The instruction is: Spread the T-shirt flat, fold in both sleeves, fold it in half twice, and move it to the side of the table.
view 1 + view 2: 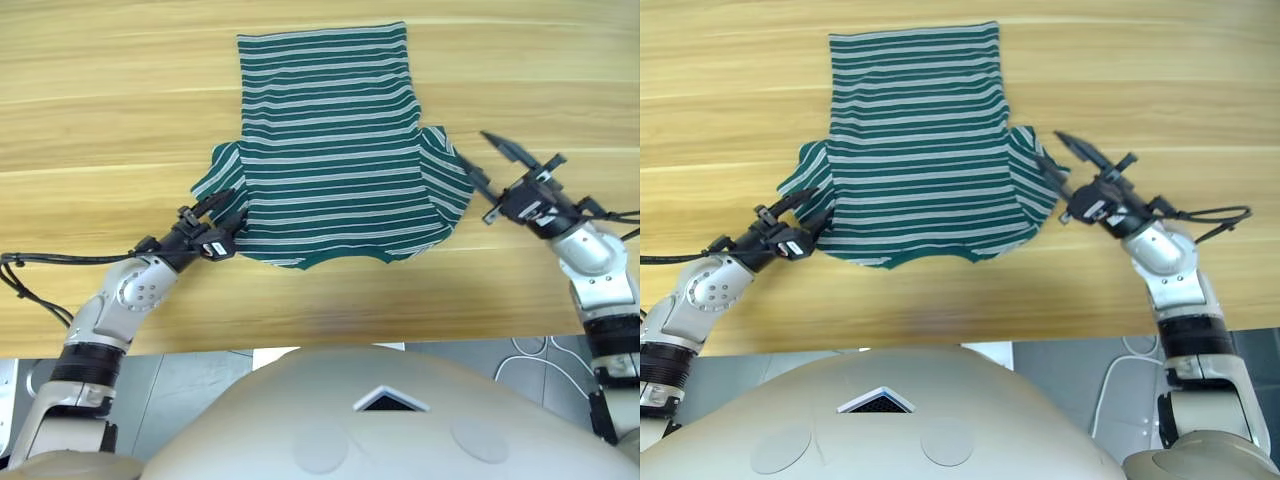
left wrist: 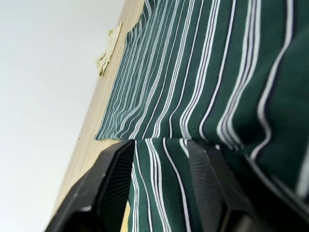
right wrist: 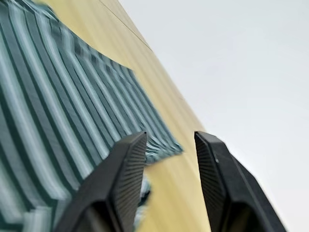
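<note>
We see a broad wooden surface running across the whole scene, and on it the green-and-white striped T-shirt lies spread near the middle. Its hem is toward the far side and its neckline toward the robot. Both short sleeves stick out sideways at the near end, the left sleeve and the right sleeve, and neither is folded in. The left pincer sits low at the near left corner of the shirt, its tips over the edge of the left sleeve. Its jaws stand moderately apart, and in the left wrist view we see striped cloth between the two fingers, with nothing clamped. We cannot tell whether the tips press on the fabric. The right pincer is just beside the right sleeve, angled up and toward the shirt, with its jaws spread wide and nothing held. In the right wrist view the shirt's far corner shows past its fingers. A small pale yellowish scrap lies at the surface's edge beyond the shirt, and we cannot tell what it is.
</note>
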